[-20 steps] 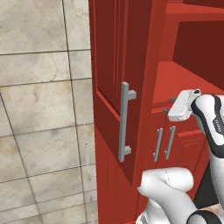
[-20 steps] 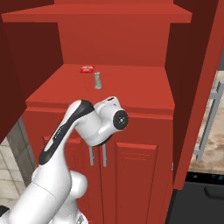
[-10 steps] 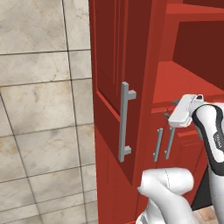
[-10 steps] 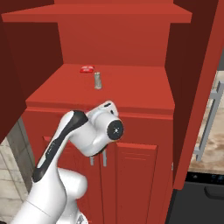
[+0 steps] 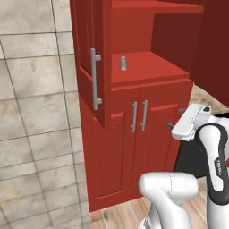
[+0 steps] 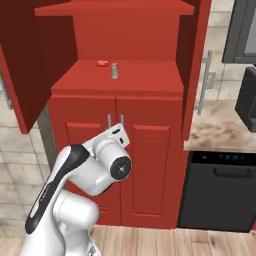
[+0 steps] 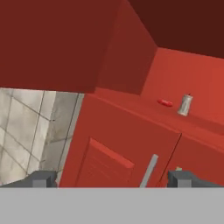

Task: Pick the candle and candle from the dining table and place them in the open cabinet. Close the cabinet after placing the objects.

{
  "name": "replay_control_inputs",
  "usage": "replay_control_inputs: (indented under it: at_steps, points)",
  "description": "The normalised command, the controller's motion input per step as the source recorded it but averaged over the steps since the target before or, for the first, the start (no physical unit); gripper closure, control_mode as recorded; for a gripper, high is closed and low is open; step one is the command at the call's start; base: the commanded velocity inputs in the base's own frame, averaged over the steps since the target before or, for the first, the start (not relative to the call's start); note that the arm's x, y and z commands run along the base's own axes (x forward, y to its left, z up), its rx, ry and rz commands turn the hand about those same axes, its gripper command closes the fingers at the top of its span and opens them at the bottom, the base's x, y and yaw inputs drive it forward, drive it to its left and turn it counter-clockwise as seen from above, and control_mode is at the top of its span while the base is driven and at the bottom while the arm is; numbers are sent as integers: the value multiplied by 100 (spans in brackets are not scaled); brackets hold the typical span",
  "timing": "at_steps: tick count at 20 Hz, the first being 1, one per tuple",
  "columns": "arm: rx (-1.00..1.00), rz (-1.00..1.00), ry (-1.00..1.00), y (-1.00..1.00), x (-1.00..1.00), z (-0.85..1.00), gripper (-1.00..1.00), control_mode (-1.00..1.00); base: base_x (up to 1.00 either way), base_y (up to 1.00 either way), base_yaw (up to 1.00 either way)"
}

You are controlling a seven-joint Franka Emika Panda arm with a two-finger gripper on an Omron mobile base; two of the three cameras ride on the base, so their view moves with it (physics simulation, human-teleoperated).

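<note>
1 grey candle (image 6: 114, 70) is standing upright on the cabinet (image 6: 150, 145) shelf, upper centre, beside a flat red item (image 6: 102, 63). The gripper (image 7: 111, 178) is hanging released and empty, lower centre.

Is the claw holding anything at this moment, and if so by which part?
Nothing is held. The claw is open and empty, below the cabinet shelf, where the grey candle stands.

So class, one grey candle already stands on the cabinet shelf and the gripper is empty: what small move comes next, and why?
Probably back away from the cabinet toward the dining table. The grey candle stands on the shelf beside a small red item, the gripper is open and empty, and no golden-tan candle is shelved.
</note>
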Motion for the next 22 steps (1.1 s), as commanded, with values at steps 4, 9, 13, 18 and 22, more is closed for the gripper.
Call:
replay_control_inputs:
  at_steps: [4,9,13,18,22]
  points:
    - [0,0,0,0,0,0,-100,100,-100,-10,-18]
    - [0,0,0,0,0,0,-100,100,-98,-32,-32]
    - [0,0,0,0,0,0,-100,100,-70,-48,-41]
    - [0,0,0,0,0,0,-100,100,-20,-51,-53]
    - [0,0,0,0,0,0,-100,100,3,-45,-60]
